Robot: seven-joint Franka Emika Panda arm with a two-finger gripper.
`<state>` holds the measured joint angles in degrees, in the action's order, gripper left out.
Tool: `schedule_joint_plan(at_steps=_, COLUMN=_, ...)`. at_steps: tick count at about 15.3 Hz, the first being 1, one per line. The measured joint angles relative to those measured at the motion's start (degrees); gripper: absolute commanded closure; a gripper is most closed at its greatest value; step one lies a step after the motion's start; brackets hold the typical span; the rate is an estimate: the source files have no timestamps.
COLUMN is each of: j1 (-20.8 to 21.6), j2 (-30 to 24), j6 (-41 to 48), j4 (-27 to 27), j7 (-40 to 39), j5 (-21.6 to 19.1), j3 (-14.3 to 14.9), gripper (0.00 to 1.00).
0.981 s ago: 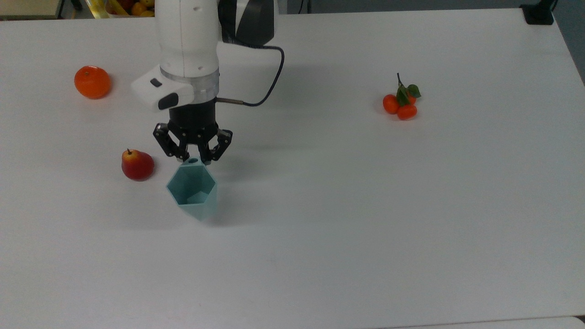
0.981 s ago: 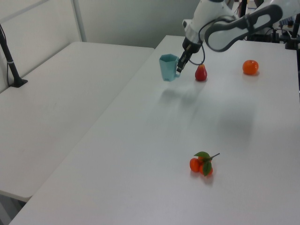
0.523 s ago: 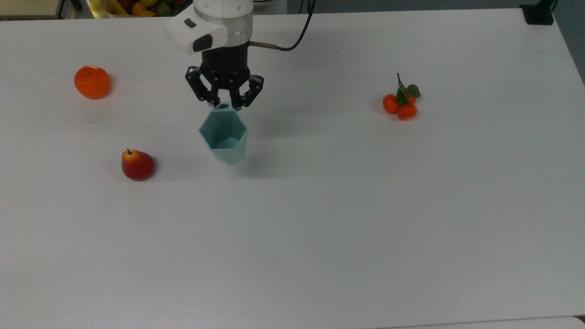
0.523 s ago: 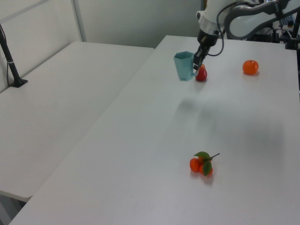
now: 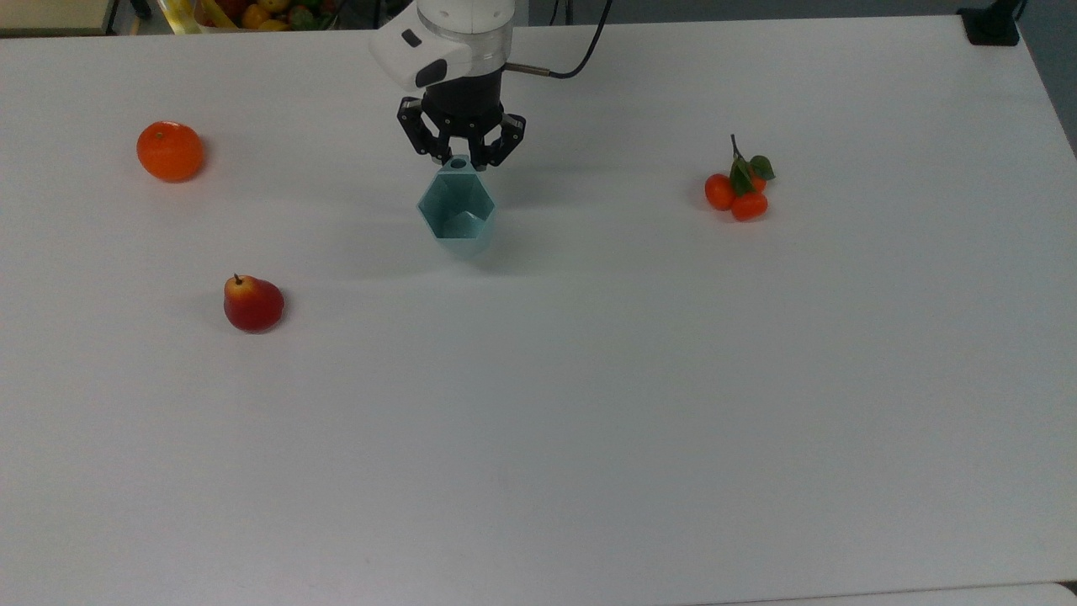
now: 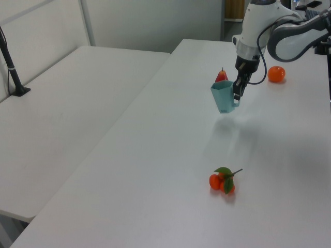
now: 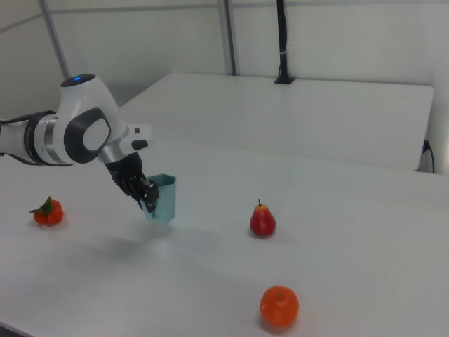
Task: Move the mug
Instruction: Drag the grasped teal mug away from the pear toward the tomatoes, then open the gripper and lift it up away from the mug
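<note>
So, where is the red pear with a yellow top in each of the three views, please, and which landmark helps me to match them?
Top view: the red pear with a yellow top lies about mid-height at the top view's left, alone on the white table.
Left view: it peeks from behind the pale teal faceted mug, upper right.
Right view: right of centre.
Shared landmark: the round orange fruit, its nearest fruit neighbour.

The mug (image 5: 457,206) looks matt, like pale teal plastic with flat facets; the table (image 5: 589,404) is smooth, matt white (faintly sheened); the arm's shell (image 5: 458,34) is glossy white plastic, the tool (image 5: 459,160) dull black; the pear (image 5: 252,304) and orange (image 5: 170,151) shine slightly.
</note>
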<state>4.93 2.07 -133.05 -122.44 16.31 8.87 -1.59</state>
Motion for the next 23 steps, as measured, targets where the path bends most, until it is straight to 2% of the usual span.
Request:
schedule_joint_plan(at_steps=4, j1=0.51, j2=0.81, j6=0.0, j4=-1.27, j7=0.04, j5=0.0, j3=0.0, gripper=0.78)
schedule_joint_plan(at_steps=6, j1=0.7, j2=1.5, j6=0.03, j4=-1.48, j7=0.05, j5=0.0, j3=0.0, gripper=0.51)
schedule_joint_plan(at_steps=7, j1=0.79, j2=1.94, j6=0.03, j4=-1.48, j7=0.05, j5=0.0, j3=-0.01, gripper=0.47)
schedule_joint_plan(at_steps=8, j1=0.92, j2=2.26, j6=0.03, j4=-1.49, j7=0.05, j5=0.01, j3=-0.01, gripper=0.36)
schedule_joint_plan(at_steps=9, j1=1.05, j2=2.48, j6=0.03, j4=-1.49, j7=0.06, j5=0.01, j3=-0.01, gripper=0.16)
schedule_joint_plan(at_steps=11, j1=1.27, j2=2.69, j6=0.65, j4=-1.48, j7=0.08, j5=0.01, j3=-0.01, gripper=0.01)
schedule_joint_plan(at_steps=15, j1=1.4, j2=2.16, j6=8.26, j4=1.0, j7=0.08, j5=0.33, j3=-0.01, gripper=0.0)
schedule_joint_plan(at_steps=23, j1=5.34, j2=1.6, j6=25.33, j4=19.76, j7=-0.25, j5=0.45, j3=-0.12, gripper=0.0)
